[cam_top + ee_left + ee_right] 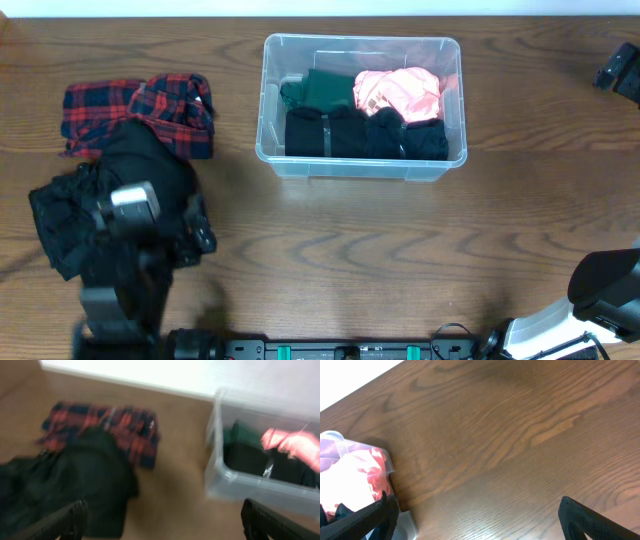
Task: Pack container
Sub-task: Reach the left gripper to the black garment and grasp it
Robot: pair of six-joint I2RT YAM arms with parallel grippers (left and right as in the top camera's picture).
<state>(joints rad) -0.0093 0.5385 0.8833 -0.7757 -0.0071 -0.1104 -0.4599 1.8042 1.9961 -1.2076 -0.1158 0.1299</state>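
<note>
Black garment (55,215): heaped far left of the container, likely awaiting pickup.
Plaid cloth (95,110): flat, left of the container, not yet packed.
Left gripper (161,522): jaws spread, empty, seemingly over the black garment; the view is blurred.
Container (360,168): mid-table toward the back, with packed clothes (365,135) in rows.
Right gripper (477,520): right of the container, jaws spread, idle.
Table (400,260): dark wood grain.
Wall (150,370): white, behind the container.

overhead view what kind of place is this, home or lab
Probably a robot test bench, not a home: a wooden table, a clear container of folded clothes, and a robot arm over it.
</note>
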